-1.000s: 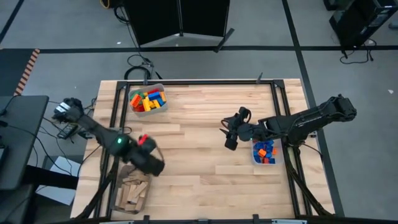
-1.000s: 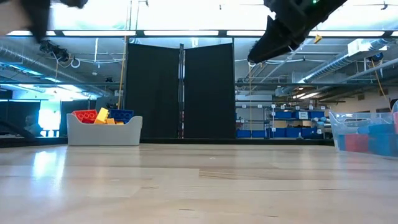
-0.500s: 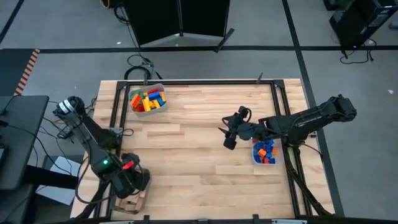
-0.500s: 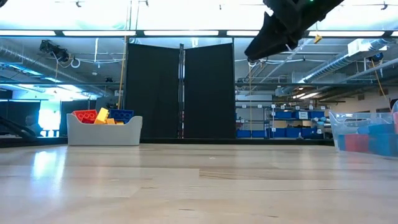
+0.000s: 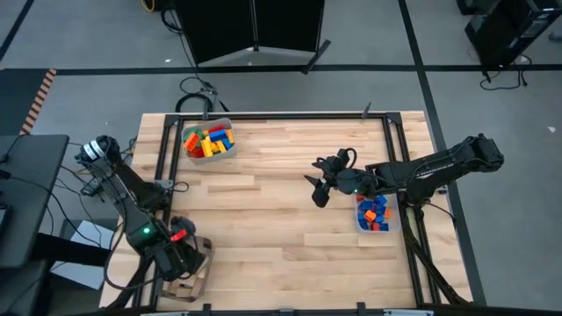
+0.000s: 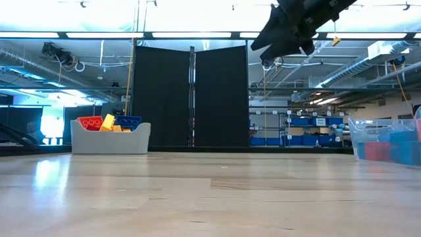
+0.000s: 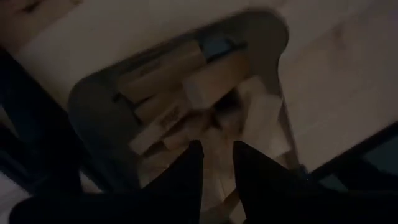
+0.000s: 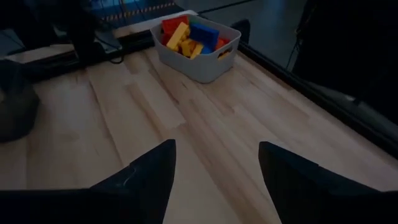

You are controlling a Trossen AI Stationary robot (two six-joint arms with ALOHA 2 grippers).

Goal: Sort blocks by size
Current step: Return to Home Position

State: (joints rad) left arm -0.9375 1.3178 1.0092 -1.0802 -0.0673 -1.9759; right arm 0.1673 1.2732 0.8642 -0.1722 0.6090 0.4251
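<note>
My left gripper (image 7: 217,163) points down over a grey bin (image 7: 93,106) at the table's near left corner; its body (image 5: 183,254) hides the fingertips from above. Tan wooden blocks (image 7: 205,87) lie heaped in that bin. The fingers stand a narrow gap apart just above the heap; I cannot tell whether they touch a piece. My right gripper (image 5: 318,189) hangs open and empty above the table's right half, high in the low view (image 6: 263,49). Coloured studded blocks (image 5: 208,140) fill a grey bin at the far left, and others (image 5: 375,213) lie in a clear bin on the right.
The grey bin of coloured bricks (image 8: 196,40) stands near the far left rail, and the clear bin (image 6: 388,141) near the right rail. Bare wooden tabletop (image 5: 272,219) lies between the three bins. A black frame (image 5: 281,114) runs round the table.
My left gripper has swung toward the table's near left corner and sunk, from beside the wooden-block bin to right above it, then stopped there. My right gripper has stayed in place while its wrist turned a little.
</note>
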